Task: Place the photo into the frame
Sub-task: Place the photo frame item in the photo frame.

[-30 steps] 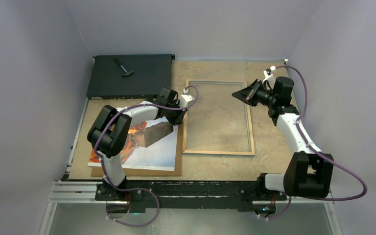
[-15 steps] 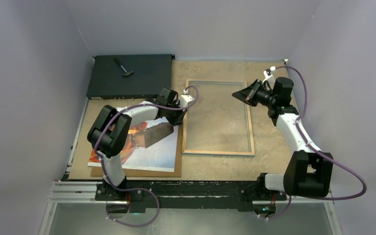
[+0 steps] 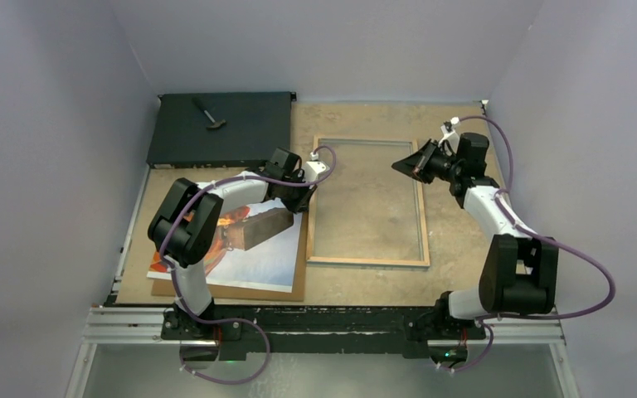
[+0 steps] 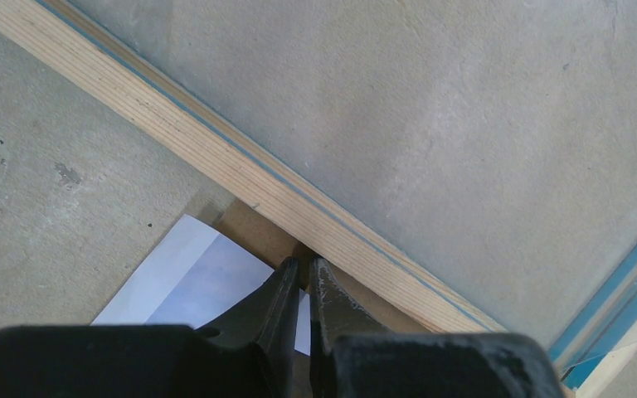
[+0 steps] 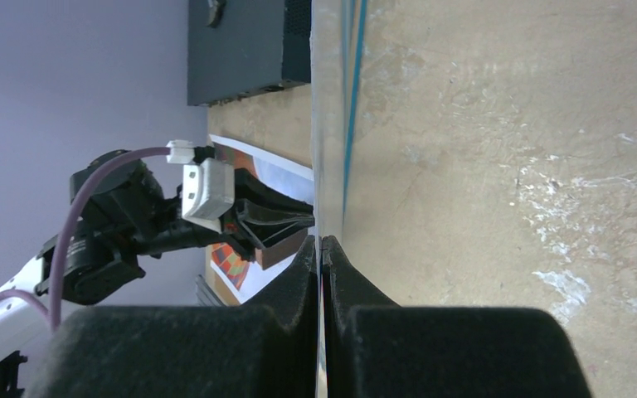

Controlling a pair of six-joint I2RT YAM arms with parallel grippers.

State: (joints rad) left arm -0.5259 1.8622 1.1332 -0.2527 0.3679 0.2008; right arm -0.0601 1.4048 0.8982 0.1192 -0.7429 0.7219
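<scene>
The photo [image 3: 253,257], a balloon print, lies face up on a brown backing panel [image 3: 299,282] at the left. My left gripper [image 3: 305,201] is down at its far right corner, hard against the frame's left rail. In the left wrist view the fingers [image 4: 303,264] stand almost together, with the white edge of the photo [image 4: 191,278] in the thin gap. The frame [image 3: 367,260] lies wood-side up in the middle. My right gripper [image 3: 398,164] hovers over its far right part, shut [image 5: 322,240] on a thin clear sheet seen edge-on.
A flat black box [image 3: 224,128] with a small tool [image 3: 209,114] on it sits at the back left. Grey walls close in the table on three sides. The metal rail with the arm bases runs along the near edge.
The left fingers have drawn closer together at the photo's corner. The right arm has come down a little, and the frame's right side has shifted slightly with it.
</scene>
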